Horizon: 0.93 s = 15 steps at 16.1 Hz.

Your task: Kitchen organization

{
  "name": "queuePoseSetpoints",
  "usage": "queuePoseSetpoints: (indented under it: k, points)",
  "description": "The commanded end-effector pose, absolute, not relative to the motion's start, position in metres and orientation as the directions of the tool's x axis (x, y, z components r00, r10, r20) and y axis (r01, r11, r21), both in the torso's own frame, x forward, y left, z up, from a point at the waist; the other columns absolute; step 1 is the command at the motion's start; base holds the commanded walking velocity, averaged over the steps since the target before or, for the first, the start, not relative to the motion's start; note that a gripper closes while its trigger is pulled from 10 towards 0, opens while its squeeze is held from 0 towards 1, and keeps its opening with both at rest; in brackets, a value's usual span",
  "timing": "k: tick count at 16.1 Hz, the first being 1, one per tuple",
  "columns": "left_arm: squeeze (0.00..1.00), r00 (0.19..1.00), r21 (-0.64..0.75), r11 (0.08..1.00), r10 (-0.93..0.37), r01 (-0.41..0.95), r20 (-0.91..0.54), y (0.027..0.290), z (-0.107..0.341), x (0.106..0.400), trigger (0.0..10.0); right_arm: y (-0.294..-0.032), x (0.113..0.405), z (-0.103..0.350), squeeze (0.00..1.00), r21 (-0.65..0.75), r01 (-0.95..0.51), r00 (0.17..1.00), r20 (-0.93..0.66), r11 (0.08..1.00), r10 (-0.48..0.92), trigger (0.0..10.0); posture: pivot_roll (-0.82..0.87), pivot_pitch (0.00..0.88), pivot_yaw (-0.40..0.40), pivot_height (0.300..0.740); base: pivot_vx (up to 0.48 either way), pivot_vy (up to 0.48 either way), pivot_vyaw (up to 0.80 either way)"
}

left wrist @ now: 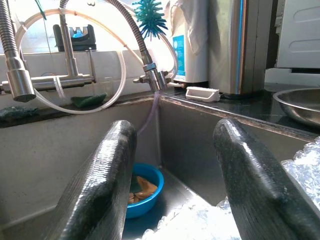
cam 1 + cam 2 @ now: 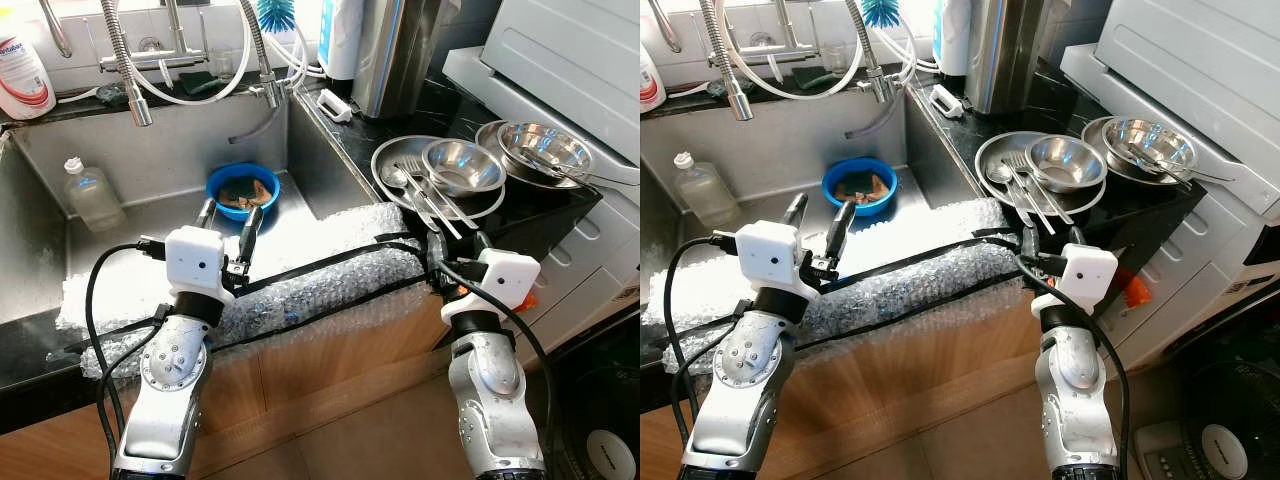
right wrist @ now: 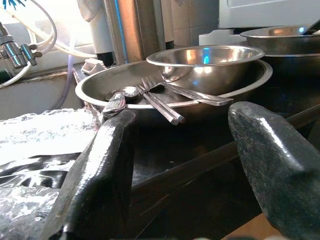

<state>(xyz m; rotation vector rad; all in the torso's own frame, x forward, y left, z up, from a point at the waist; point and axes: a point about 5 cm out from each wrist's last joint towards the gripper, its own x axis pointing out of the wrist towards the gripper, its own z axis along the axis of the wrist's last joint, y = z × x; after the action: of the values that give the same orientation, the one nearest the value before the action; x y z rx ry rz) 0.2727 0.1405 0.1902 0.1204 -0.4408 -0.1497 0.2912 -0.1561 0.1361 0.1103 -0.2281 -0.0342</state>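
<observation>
A steel plate [image 2: 384,158] on the black counter holds a small steel bowl [image 2: 463,166] and several forks and spoons [image 2: 428,197]. A second steel bowl [image 2: 546,148] sits on another plate to its right. My right gripper [image 2: 458,243] is open at the counter's front edge, just short of the plate [image 3: 100,87], with nothing between its fingers. A blue bowl [image 2: 228,180] with brown scraps stands in the sink. Above the sink's front, my left gripper [image 2: 229,215] is open and empty, pointing toward the blue bowl [image 1: 150,192].
Bubble wrap [image 2: 320,280] strapped with black tape covers the sink's front rim. A clear plastic bottle [image 2: 90,195] stands at the sink's left. Spring faucets [image 2: 125,60] hang over the sink. A tall steel container [image 2: 400,50] and a white appliance [image 2: 580,60] stand behind the dishes.
</observation>
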Motion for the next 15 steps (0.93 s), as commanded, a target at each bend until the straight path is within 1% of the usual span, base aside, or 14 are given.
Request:
queuePoseSetpoints:
  k: [1,8,15]
  points:
    - [0.0,0.891,0.158,0.979,-0.185,0.13,0.414,0.1369,0.1894,0.2735,10.0,-0.1574,0.292,0.134,0.0,0.108,0.034,0.976,0.212,0.994,-0.056,10.0,0.05,0.117,-0.085,0.74,0.0,0.0,0.0]
    - [0.0,0.893,0.159,0.978,-0.189,0.135,0.409,0.1358,0.1886,0.2733,10.0,-0.1555,0.2918,0.1284,0.0,0.104,0.03,0.982,0.184,0.994,-0.049,10.0,0.05,0.117,-0.084,0.74,0.0,0.0,0.0]
    - [0.0,0.893,0.157,0.978,-0.189,0.135,0.408,0.1351,0.188,0.2734,10.0,-0.157,0.2931,0.1377,0.0,0.105,0.046,0.969,0.238,0.993,-0.07,10.0,0.05,0.117,-0.086,0.74,0.0,0.0,0.0]
